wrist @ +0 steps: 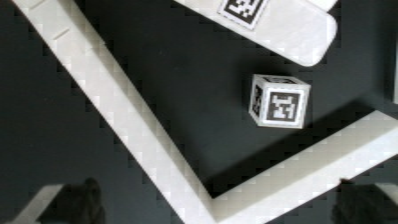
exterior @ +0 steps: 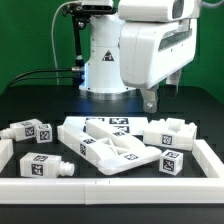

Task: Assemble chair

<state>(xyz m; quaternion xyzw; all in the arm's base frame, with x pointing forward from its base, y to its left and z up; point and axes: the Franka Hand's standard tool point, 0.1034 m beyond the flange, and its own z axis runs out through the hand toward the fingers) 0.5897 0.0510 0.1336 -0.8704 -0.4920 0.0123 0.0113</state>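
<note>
The chair lies in loose white parts across the black table. A large frame with two thick beams sits in the middle, with a tagged panel [exterior: 112,127] behind it. Two pegged pieces [exterior: 30,130] [exterior: 45,166] lie on the exterior view's left, and a blocky piece [exterior: 166,133] and a small tagged block [exterior: 170,161] on its right. My gripper [exterior: 150,100] hangs high above the table over the rail's front right corner, open and empty. In the wrist view my gripper [wrist: 221,192] is spread wide, its dark fingers [wrist: 75,198] blurred, over a corner of the white rail. A small tagged block [wrist: 279,102] and a rounded panel [wrist: 267,22] lie beyond.
A low white rail [exterior: 110,186] borders the work area along the front and both sides; its corner [wrist: 169,150] shows as a V in the wrist view. The arm's white base [exterior: 100,60] stands at the back, with black cables at the exterior view's left.
</note>
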